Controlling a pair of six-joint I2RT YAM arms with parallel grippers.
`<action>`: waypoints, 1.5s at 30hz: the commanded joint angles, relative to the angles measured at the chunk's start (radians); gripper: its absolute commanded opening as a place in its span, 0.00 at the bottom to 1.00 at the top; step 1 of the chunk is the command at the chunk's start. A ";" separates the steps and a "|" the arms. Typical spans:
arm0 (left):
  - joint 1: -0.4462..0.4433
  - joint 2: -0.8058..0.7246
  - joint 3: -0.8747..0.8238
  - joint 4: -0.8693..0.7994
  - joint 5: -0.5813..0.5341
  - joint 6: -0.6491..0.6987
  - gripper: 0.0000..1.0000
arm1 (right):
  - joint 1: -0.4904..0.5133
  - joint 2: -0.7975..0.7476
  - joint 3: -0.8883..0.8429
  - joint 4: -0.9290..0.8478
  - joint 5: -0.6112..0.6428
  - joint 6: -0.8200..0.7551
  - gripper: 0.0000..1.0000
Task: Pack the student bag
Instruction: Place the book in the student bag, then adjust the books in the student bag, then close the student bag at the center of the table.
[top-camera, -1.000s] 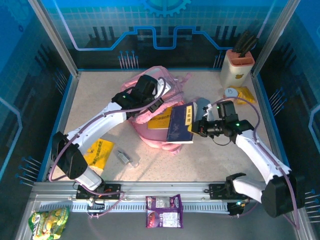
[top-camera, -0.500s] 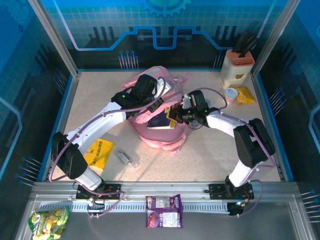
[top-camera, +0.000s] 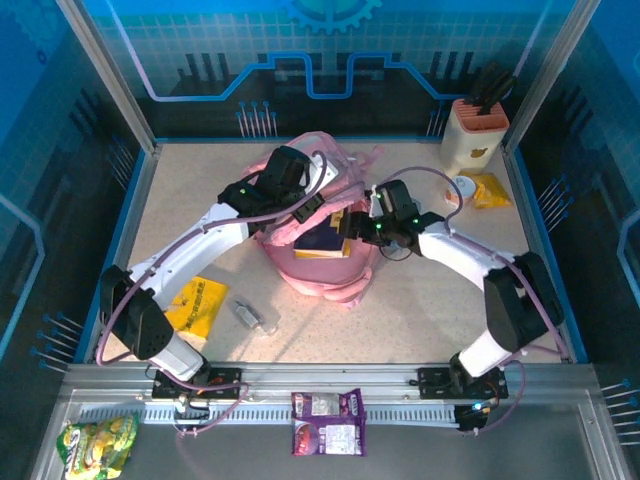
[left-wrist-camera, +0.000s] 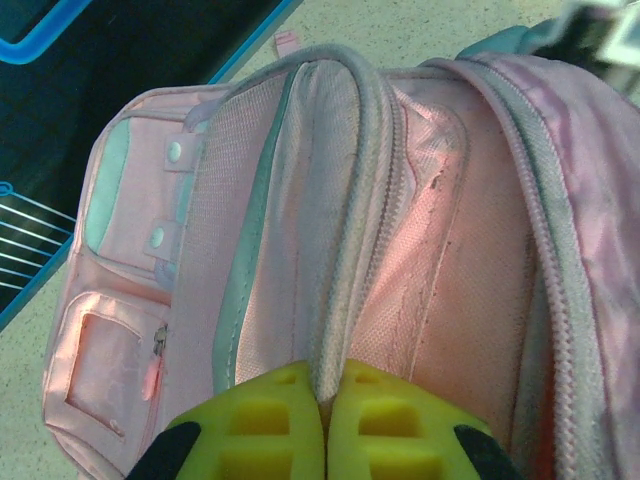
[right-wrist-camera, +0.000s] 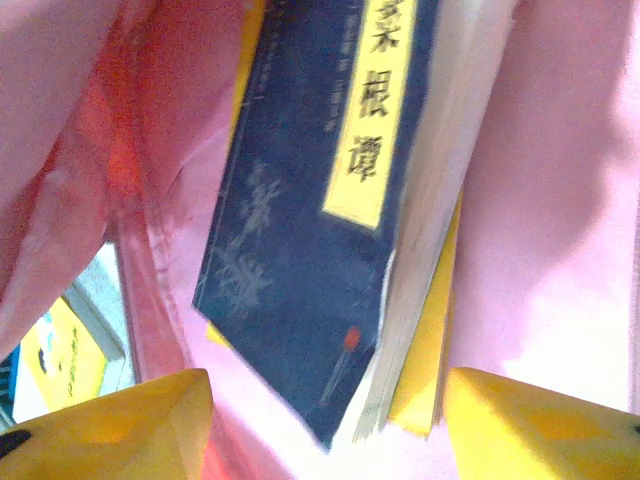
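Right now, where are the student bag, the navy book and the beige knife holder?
student bag (top-camera: 322, 283): top external view, its pink lower front.
navy book (right-wrist-camera: 300, 250): right wrist view, middle of its cover.
beige knife holder (top-camera: 472, 140): top external view, its front wall.

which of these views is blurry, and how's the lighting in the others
Right wrist: soft and smeared, the navy book blurred, the pink lining of the student bag washed out at right. Left wrist: sharp on the bag's seams, the close yellow fingers slightly soft. Top external: crisp, evenly lit, with a blue tint from the walls.
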 joint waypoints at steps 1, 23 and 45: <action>0.004 -0.066 0.019 0.111 0.051 0.003 0.00 | 0.057 -0.007 -0.069 -0.065 0.047 -0.054 0.57; 0.010 -0.049 0.058 0.067 0.138 0.032 0.00 | 0.125 0.209 -0.066 0.487 0.343 -0.068 0.24; 0.058 0.045 0.039 0.068 0.148 -0.029 0.00 | 0.084 -0.154 -0.299 0.346 0.175 -0.176 0.49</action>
